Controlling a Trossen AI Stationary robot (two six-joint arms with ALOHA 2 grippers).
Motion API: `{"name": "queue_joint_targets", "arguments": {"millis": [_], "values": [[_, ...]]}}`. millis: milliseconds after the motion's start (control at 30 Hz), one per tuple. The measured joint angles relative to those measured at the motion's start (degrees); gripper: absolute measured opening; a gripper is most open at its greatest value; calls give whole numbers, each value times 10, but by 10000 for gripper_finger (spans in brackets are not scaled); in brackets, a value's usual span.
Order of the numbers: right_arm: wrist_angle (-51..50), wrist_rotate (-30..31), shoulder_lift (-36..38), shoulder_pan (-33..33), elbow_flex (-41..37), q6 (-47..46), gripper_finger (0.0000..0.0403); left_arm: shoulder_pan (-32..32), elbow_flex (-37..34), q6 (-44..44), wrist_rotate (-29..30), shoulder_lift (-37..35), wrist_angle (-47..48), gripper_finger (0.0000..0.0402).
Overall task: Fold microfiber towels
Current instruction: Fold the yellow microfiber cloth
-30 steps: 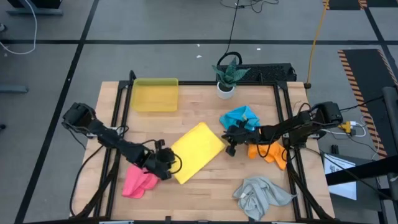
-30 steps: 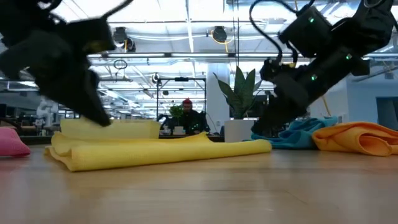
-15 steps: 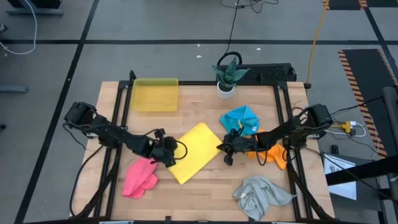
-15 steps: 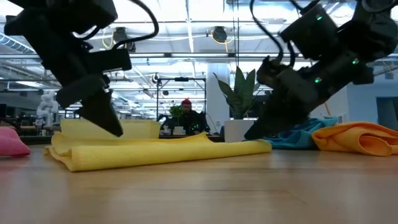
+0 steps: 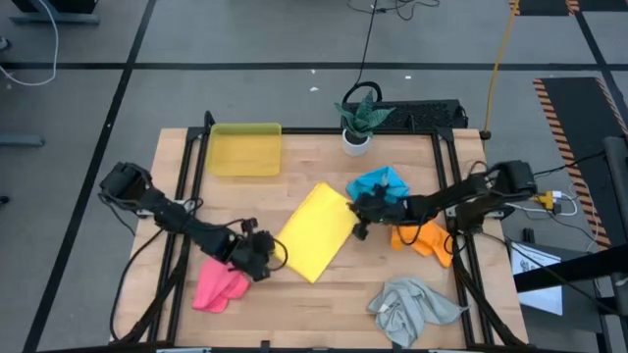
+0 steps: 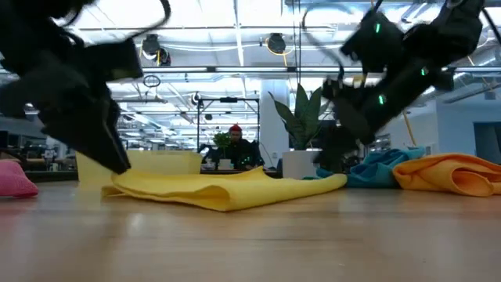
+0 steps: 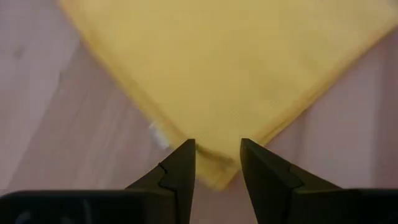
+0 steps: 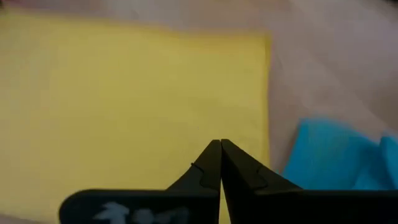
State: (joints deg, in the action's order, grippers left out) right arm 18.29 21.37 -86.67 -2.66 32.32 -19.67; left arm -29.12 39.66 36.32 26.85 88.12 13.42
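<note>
The table carries the yellow towel, folded flat at its middle. The left gripper, fingers parted and empty, faces one corner; the right gripper, pinched shut on nothing, sits at the opposite edge, probably to square the fold.

Your wooden table carries a folded yellow towel at centre, pink towel near left, grey towel near right, orange towel and blue towel right, yellow tray far left, and seemingly a potted plant at the far edge.
</note>
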Motion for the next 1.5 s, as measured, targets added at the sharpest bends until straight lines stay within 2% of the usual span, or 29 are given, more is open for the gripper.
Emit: {"name": "queue_joint_targets", "arguments": {"millis": [100, 200, 367, 467, 567, 733, 867, 933, 1067, 1133, 1300, 1500], "values": [[13, -26, 30, -7, 0, 8, 0, -10, 0, -35, 37, 0, -66, 131], [15, -50, 29, -26, 0, -11, 0, 6, 0, -71, 50, 0, -110, 131], [27, -13, -43, -58, -2, -59, 0, 52, 0, -104, 93, 17, -128, 131], [44, -6, -79, -55, -1, -75, 0, 79, 1, -117, 60, 41, -126, 131], [49, -7, -101, -37, 0, -81, 0, 84, 0, -94, 17, 70, -103, 131], [47, -29, -98, 15, 0, -44, 0, 39, 2, -60, -33, 95, -123, 131], [36, -48, -76, 51, -1, -3, 0, -11, 2, -93, -68, 94, -172, 131], [39, -77, -63, 54, -1, -2, 0, -28, 5, -127, -41, 88, -197, 131], [62, -121, -43, 23, -1, -15, 0, -30, 9, -176, 64, 85, -253, 131], [90, -126, -44, -4, -1, -21, 0, -20, 8, -189, 93, 86, -269, 131], [164, -127, -84, -76, 6, -32, 0, 44, 8, -208, 104, 86, -269, 131], [149, -74, -146, -98, 46, -36, 0, 144, 8, -223, 46, 89, -223, 131]]}}
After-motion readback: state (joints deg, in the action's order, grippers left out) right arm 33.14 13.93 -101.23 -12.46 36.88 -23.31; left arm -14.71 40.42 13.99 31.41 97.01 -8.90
